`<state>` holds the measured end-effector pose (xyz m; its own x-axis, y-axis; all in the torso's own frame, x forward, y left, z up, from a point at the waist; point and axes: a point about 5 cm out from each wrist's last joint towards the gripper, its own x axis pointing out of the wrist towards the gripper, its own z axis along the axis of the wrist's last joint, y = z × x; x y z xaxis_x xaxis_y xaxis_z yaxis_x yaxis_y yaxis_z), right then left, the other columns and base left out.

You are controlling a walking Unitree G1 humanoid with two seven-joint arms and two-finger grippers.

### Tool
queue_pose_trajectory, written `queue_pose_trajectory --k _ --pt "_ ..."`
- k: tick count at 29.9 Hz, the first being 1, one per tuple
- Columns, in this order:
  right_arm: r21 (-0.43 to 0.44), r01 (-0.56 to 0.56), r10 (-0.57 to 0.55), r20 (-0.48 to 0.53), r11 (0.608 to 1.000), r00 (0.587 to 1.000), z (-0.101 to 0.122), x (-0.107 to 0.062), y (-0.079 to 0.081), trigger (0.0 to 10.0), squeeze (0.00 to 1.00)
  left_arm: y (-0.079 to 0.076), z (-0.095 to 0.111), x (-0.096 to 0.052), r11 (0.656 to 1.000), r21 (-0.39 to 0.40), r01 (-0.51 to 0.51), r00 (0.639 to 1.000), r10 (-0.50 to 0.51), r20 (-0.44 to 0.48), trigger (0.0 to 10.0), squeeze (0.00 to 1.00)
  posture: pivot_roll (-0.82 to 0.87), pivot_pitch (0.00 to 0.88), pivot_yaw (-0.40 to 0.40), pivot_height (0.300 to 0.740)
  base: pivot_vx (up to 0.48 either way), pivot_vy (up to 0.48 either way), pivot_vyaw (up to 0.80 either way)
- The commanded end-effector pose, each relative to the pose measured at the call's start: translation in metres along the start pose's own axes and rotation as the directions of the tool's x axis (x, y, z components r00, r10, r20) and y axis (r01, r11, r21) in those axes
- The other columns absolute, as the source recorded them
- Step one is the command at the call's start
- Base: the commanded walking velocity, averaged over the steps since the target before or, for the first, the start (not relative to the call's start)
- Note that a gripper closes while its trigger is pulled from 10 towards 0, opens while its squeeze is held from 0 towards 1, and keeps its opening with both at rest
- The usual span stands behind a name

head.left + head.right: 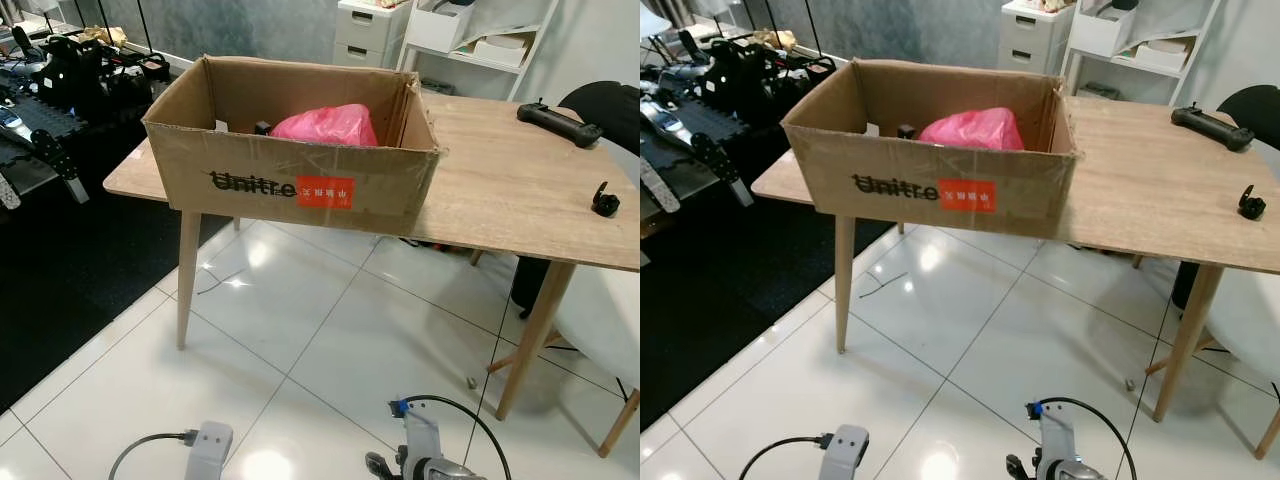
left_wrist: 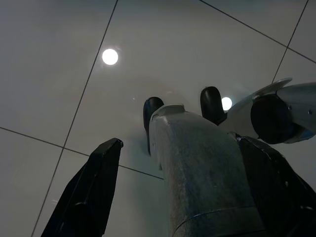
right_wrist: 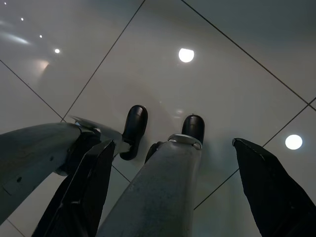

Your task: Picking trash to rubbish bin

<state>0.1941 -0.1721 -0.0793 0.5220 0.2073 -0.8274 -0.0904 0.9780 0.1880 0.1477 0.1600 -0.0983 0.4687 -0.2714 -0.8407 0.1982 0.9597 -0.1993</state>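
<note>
Open cardboard box (image 1: 300, 185) sits on the near left corner of a wooden table (image 1: 520, 190), at about 12 o'clock from the robot. Box front carries black lettering and a red label (image 1: 324, 191). Inside, toward the back right, lies a pink bag (image 1: 328, 125); a small dark object (image 1: 262, 127) sits just beside it at its 9 o'clock, too small to identify.

On the tabletop at 2 o'clock, well apart from the box: a black controller (image 1: 558, 123) near the far edge, and a small black clip-like piece (image 1: 604, 200) near the right edge.

Beyond the table at 1 o'clock, a white drawer unit (image 1: 370, 32) and a white shelf (image 1: 480, 45). At 10 o'clock, dark equipment (image 1: 70, 80) on a black mat (image 1: 60, 260). A black chair back (image 1: 610, 105) shows at 2 o'clock. Floor (image 1: 300, 360) is glossy white tile with lamp reflections.

Both arms hang low. Left gripper (image 2: 173, 192) points at the floor, its two black fingers spread wide, nothing between them; the robot's grey leg and black feet (image 2: 153, 111) show past it. Right gripper (image 3: 177, 192) likewise points down at the tile, fingers spread apart and empty.
</note>
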Motion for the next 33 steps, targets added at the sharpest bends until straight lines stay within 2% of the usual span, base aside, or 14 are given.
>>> queue_pose_trajectory --k 1,3,19,33 --pt "0.005 0.001 -0.001 -0.015 1.000 1.000 -0.002 0.000 0.000 10.0 0.00 0.001 -0.006 -0.001 1.000 -0.021 -0.001 1.000 0.001 -0.010 10.0 0.00 0.07 0.064 -0.039 0.740 0.000 0.000 0.00" --pt "0.004 0.001 -0.001 -0.016 1.000 1.000 -0.002 0.000 0.000 10.0 0.00 0.001 -0.005 -0.001 1.000 -0.021 -0.001 1.000 0.001 -0.009 10.0 0.00 0.07 0.064 -0.039 0.740 0.000 0.000 0.00" --pt "0.017 0.008 -0.007 -0.024 1.000 1.000 -0.002 0.000 -0.001 10.0 0.00 -0.004 0.011 0.003 1.000 0.009 0.014 1.000 -0.015 0.014 10.0 0.00 0.06 0.056 -0.032 0.740 0.000 0.000 -0.80" --pt "0.011 0.009 -0.009 -0.029 1.000 1.000 -0.002 0.000 -0.001 10.0 0.00 -0.007 0.011 0.004 1.000 0.006 0.017 1.000 -0.018 0.022 10.0 0.00 0.07 0.057 -0.036 0.740 0.000 0.000 -0.80"
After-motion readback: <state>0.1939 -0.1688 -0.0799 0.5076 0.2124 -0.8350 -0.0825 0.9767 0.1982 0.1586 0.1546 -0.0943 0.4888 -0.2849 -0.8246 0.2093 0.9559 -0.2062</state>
